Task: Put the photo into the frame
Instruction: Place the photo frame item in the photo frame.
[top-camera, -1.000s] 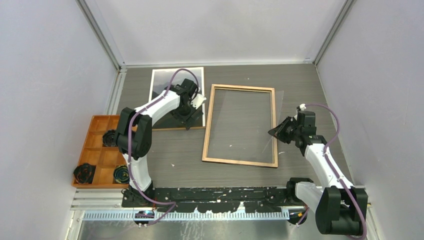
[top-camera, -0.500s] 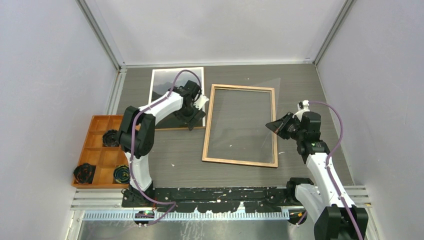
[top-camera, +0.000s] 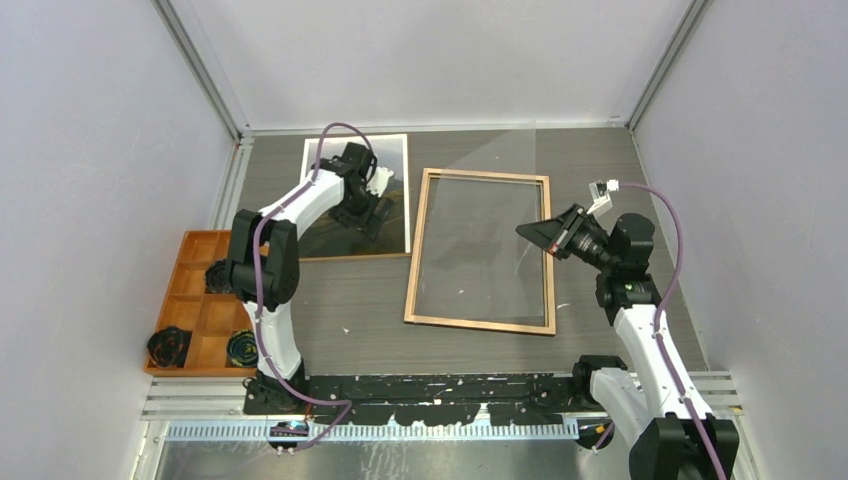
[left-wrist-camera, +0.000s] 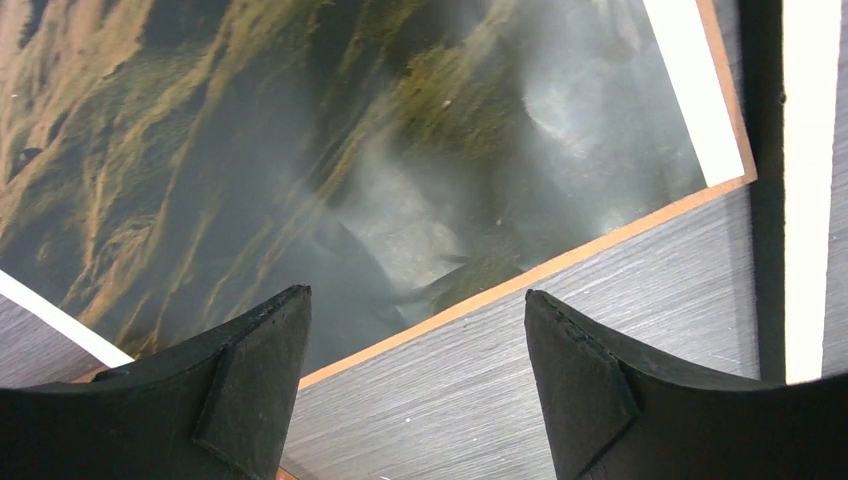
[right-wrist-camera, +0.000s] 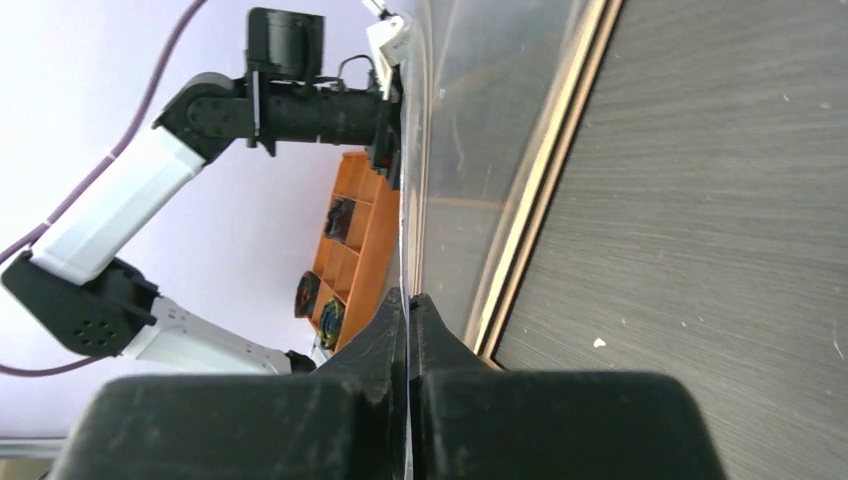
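The photo (top-camera: 322, 165), a dark mountain print with a white border, lies on a brown backing board (top-camera: 340, 257) at the back left. My left gripper (top-camera: 368, 222) hovers open and empty over its near right part; the left wrist view shows the photo (left-wrist-camera: 350, 130), the board's edge (left-wrist-camera: 600, 245) and my left gripper (left-wrist-camera: 415, 310) above bare table. The frame (top-camera: 480, 324) lies wood side up in the middle. My right gripper (top-camera: 521, 230) is shut on a clear pane (top-camera: 490, 190), held tilted above the frame; its wrist view shows the gripper (right-wrist-camera: 408, 298), the pane (right-wrist-camera: 470, 100) and a frame rail (right-wrist-camera: 545, 190).
An orange compartment tray (top-camera: 190, 236) with black round items (top-camera: 168, 345) stands at the left edge; it also shows in the right wrist view (right-wrist-camera: 365, 220). White walls close the table at the back and sides.
My right gripper has risen and swung left with the clear pane, tilting it up off the frame. My left gripper has moved toward the back over the photo.
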